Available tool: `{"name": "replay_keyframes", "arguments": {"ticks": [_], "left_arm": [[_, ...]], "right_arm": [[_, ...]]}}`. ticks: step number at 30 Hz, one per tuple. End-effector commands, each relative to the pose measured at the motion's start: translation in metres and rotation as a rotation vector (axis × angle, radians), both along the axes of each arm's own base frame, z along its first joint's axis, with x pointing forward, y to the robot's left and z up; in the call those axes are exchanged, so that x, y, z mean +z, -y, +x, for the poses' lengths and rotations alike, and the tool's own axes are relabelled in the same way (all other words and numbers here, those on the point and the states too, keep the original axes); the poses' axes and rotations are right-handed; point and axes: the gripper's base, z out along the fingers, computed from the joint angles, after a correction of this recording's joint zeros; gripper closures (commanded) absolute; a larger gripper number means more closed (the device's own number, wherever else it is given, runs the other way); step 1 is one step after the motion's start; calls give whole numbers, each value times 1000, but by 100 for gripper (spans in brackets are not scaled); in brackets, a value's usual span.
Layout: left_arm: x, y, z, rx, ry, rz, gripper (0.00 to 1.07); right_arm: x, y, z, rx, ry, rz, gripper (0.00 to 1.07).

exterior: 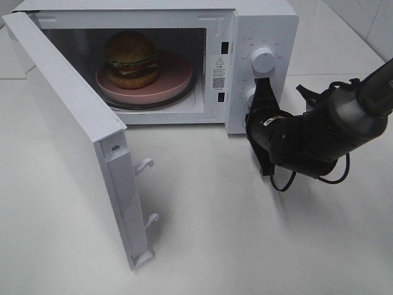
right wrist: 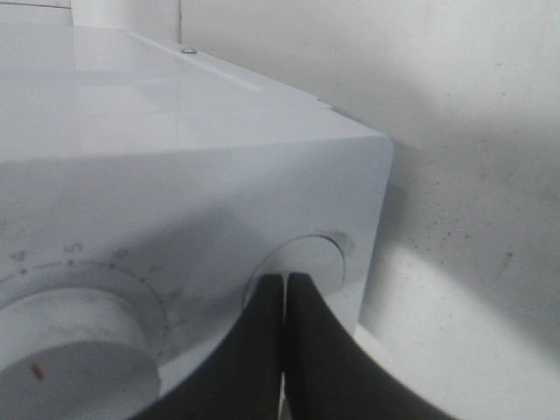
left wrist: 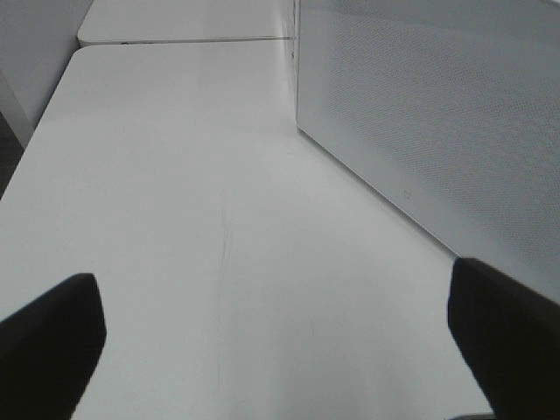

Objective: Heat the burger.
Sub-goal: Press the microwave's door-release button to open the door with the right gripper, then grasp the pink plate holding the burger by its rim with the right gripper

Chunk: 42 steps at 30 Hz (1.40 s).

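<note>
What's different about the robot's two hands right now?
The left gripper has its fingers wide apart; the right gripper has its fingers shut together. The left gripper is over bare table beside the microwave, touching nothing; the right gripper's tips are at the microwave's round button. The right gripper shows in the high view; the left gripper does not. Both have black fingers, and neither holds anything.
</note>
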Motion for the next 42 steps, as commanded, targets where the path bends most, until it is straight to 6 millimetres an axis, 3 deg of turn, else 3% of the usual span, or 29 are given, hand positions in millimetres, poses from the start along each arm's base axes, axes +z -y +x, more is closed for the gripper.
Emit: {"name": "replay_keyframes", "arguments": {"ticks": [1, 12, 15, 17, 20, 22, 30, 33, 35, 42], "left_arm": [[0, 0, 0, 3, 9, -4, 7], [0, 0, 0, 3, 9, -4, 7], [0, 0, 0, 3, 9, -4, 7], [0, 0, 0, 3, 9, -4, 7], [0, 0, 0, 3, 9, -4, 7], [0, 0, 0, 3, 9, -4, 7], [0, 0, 0, 3, 9, -4, 7], [0, 0, 0, 3, 9, -4, 7], [0, 0, 0, 3, 9, -4, 7], [0, 0, 0, 3, 9, -4, 7]], "right_arm": [[10, 4, -9, 51, -25, -35, 107], [37, 9, -40, 277, -107, -173, 107], [46, 8, -49, 392, -121, -243, 107], [57, 6, -60, 561, -155, -337, 107], [59, 6, -62, 596, -158, -360, 107], [68, 5, -72, 759, -170, -470, 107], [78, 6, -93, 1103, -201, -670, 107], [78, 6, -95, 1141, -205, -693, 107], [81, 9, -106, 1305, -221, -789, 106], [88, 18, -123, 1570, -241, -959, 104]]}}
